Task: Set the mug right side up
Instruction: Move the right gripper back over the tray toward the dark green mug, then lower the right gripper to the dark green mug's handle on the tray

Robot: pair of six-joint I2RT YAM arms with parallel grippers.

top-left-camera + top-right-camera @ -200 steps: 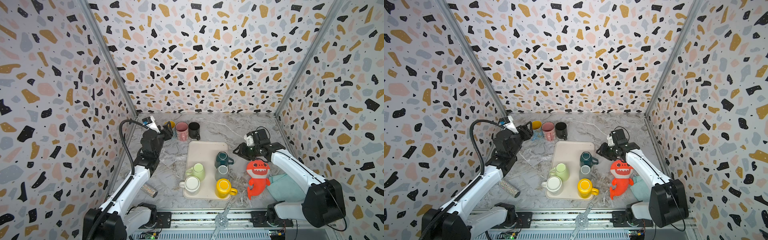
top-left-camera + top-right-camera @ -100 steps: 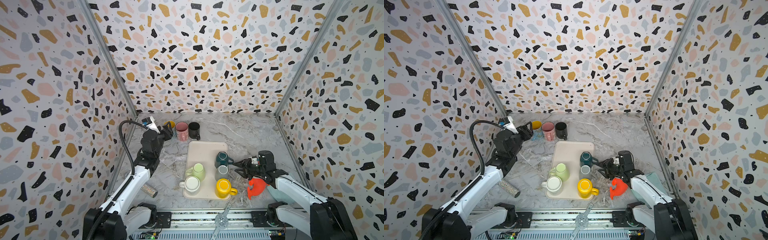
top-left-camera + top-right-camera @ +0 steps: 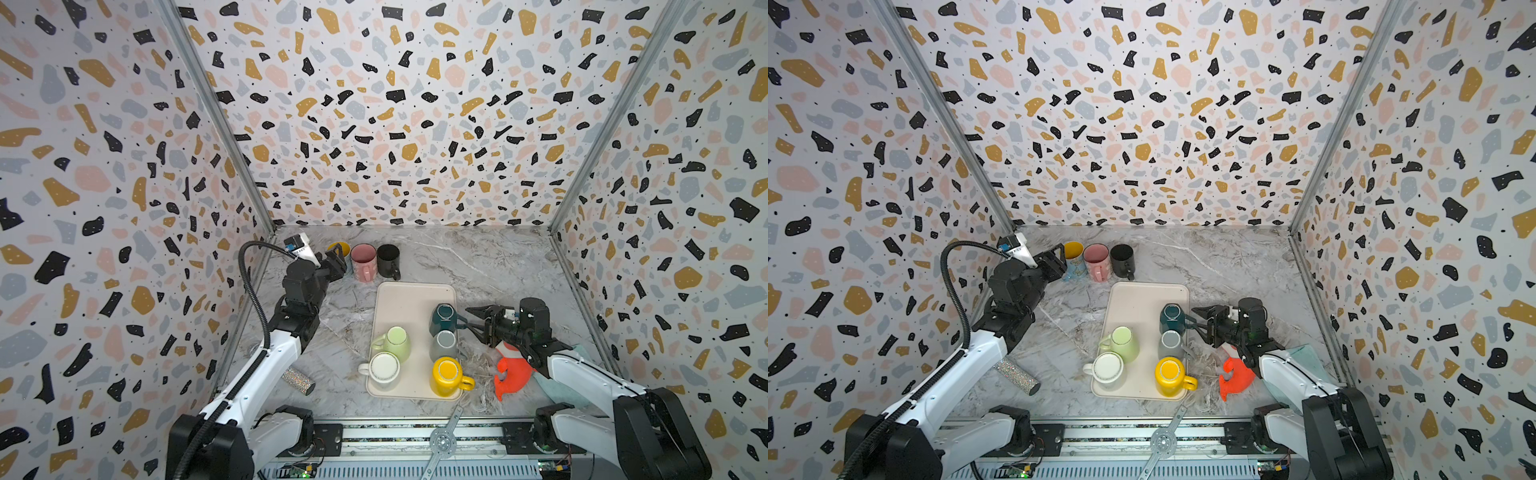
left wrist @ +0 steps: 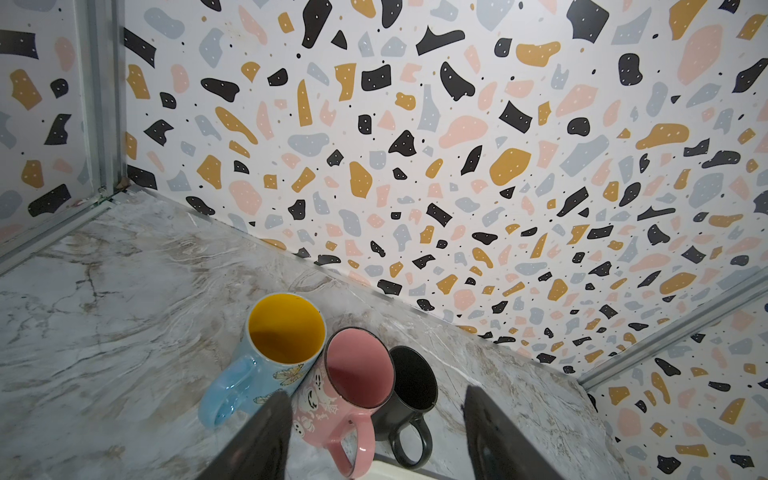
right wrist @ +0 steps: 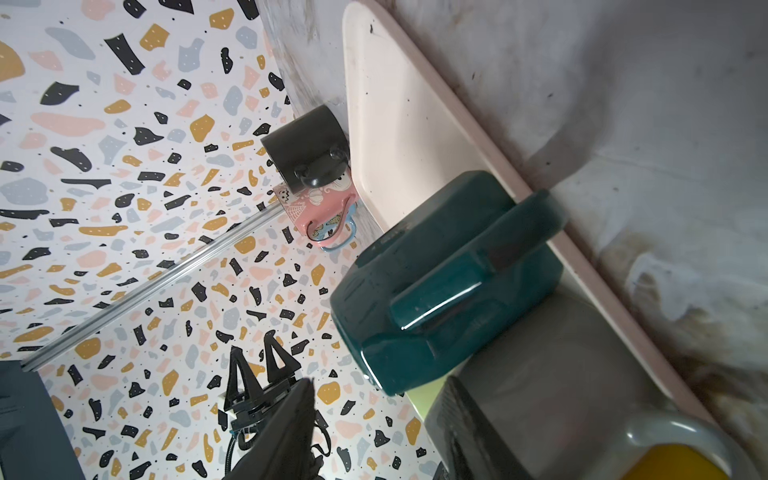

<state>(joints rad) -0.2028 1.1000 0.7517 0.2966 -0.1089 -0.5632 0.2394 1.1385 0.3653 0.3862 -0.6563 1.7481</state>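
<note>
Surface (image 3: 478, 257): grey marble, boxed by terrazzo-print walls (image 3: 395, 124) on three sides. Cream tray (image 3: 411, 295) lay mid-surface. Teal mug (image 3: 444, 319): stood upside down on tray, just ahead of right pincer (image 3: 468, 318), handle turned toward it. Right arm: stretched low, pincer level, jaws partly spread, nothing held. Left arm: raised; left pincer (image 3: 340, 261) wide, empty, pink mug (image 3: 363, 262) just ahead of tips.

Left arm (image 3: 257, 374) extended beyond tray (image 3: 409, 299) far-left corner; left gripper (image 3: 338, 261) jaws apart, empty. Right arm (image 3: 582, 374) low beside tray's right edge; right gripper (image 3: 473, 321) level, jaws parted.
</note>
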